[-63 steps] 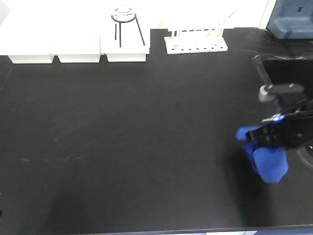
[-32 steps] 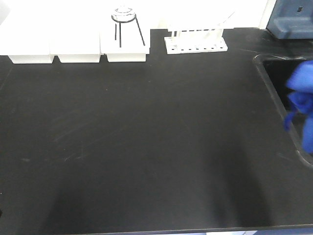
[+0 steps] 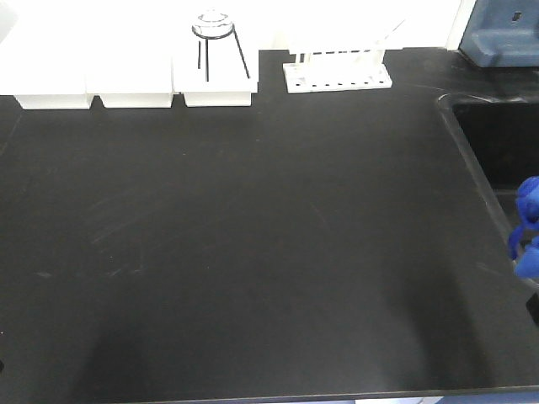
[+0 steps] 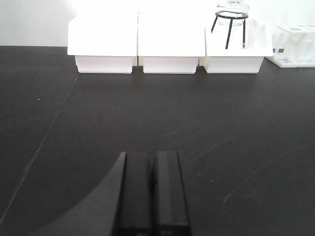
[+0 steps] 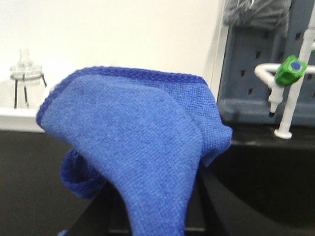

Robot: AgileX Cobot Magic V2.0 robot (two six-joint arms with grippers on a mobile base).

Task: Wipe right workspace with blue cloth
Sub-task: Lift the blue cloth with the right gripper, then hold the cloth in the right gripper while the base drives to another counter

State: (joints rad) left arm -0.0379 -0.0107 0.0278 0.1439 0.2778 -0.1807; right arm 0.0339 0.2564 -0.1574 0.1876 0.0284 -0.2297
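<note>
The blue cloth (image 3: 526,231) is clamped, bunched, in the right gripper (image 5: 155,214), raised at the sink basin (image 3: 472,160); the left gripper (image 4: 151,191) is closed, empty. Beyond the sink, it should be flattened before wiping.

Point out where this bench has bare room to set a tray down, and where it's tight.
The black benchtop is bare from the white bins and test-tube rack at the back to the front edge, rightward to the sink basin. Crowded: the back row, and the right edge where the blue cloth hangs.
</note>
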